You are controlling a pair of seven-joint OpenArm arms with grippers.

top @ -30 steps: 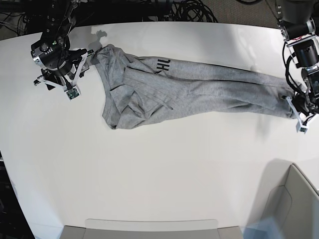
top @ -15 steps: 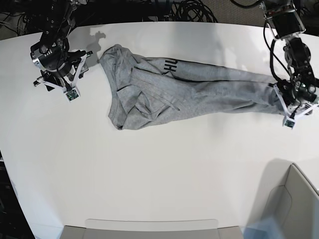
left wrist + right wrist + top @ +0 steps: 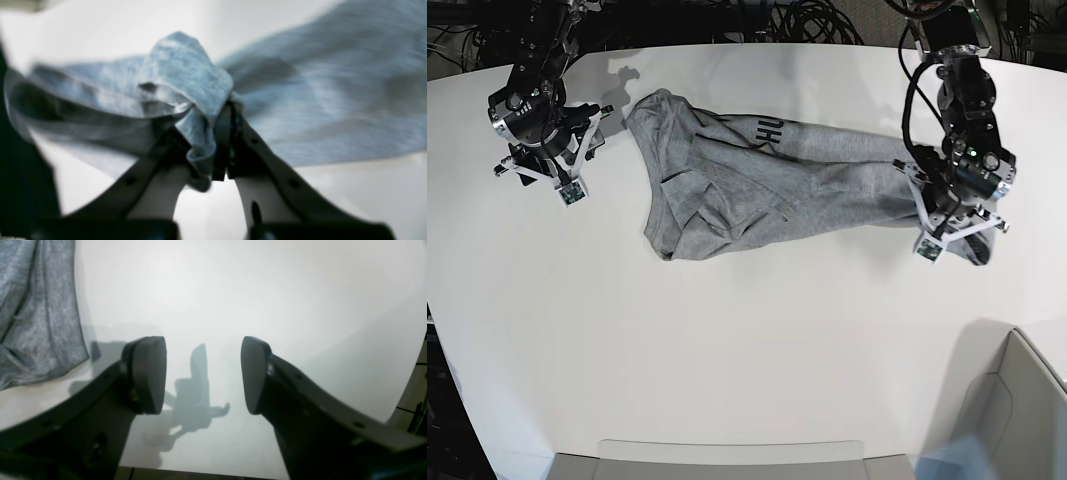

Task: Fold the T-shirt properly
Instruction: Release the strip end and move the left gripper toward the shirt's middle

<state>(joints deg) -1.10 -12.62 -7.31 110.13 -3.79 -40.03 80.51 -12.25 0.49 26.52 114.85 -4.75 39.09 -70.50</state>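
The heather grey T-shirt (image 3: 757, 180) lies bunched in a long band across the white table (image 3: 727, 330), with black lettering (image 3: 769, 130) showing near its far edge. My left gripper (image 3: 917, 195) is at the band's right end, shut on a wad of the cloth. In the left wrist view the grey fabric (image 3: 186, 76) is pinched between the dark fingers (image 3: 223, 133) and folds over them. My right gripper (image 3: 585, 140) stands open just left of the shirt's left corner, not touching it. The right wrist view shows its pads (image 3: 148, 373) wide apart over bare table, the shirt (image 3: 33, 313) at the left.
A pale grey container (image 3: 1017, 400) sits at the front right corner and a flat grey tray (image 3: 727, 458) along the front edge. Black cables (image 3: 807, 20) lie behind the table's far edge. In the right wrist view the table edge (image 3: 403, 400) is at the right.
My left gripper has carried the shirt's right end leftward and a little toward the back, shortening and bunching the band. The right gripper stays open, now slightly apart from the left corner.
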